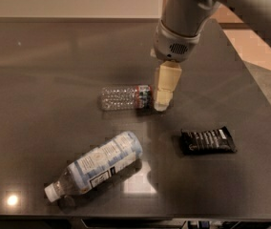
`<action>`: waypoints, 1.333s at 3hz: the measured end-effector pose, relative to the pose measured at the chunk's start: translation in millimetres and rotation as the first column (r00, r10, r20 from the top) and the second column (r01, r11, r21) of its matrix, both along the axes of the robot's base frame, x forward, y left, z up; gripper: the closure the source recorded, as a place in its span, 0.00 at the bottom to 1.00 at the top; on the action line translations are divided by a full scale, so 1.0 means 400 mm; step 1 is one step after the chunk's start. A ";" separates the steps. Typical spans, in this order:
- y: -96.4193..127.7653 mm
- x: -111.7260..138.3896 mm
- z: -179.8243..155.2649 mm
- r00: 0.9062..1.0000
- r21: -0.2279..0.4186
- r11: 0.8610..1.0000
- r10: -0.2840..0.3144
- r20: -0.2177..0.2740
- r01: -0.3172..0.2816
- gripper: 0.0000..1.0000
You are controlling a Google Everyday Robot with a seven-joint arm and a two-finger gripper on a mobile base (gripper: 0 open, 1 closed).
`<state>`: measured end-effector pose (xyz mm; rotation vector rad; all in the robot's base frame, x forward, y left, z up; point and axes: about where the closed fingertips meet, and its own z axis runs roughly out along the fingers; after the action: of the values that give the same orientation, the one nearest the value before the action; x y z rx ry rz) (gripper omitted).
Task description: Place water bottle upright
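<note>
We see the water bottle [125, 98] lying sideways mid-table, its neck end near the gripper [161, 103]. Grip state: can't tell. Bottle is clear and ribbed.

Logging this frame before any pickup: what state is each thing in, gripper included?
water bottle: lying on its side, label end toward the gripper, not upright.
gripper: pointing down at the water bottle's label end, low over the table.
larger bottle: lying on its side, white cap on.
black snack packet: lying flat, apart from both bottles.
</note>
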<state>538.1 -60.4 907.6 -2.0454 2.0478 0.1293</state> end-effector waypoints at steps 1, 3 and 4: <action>0.043 0.010 -0.048 0.999 -0.014 0.999 0.032 -0.018 -0.032 0.00; 0.083 0.021 -0.128 0.996 -0.062 0.995 0.075 -0.050 -0.078 0.00; 0.087 0.029 -0.147 0.995 -0.093 0.991 0.088 -0.054 -0.093 0.18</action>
<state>549.6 -25.8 848.7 -2.2149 2.0265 0.1013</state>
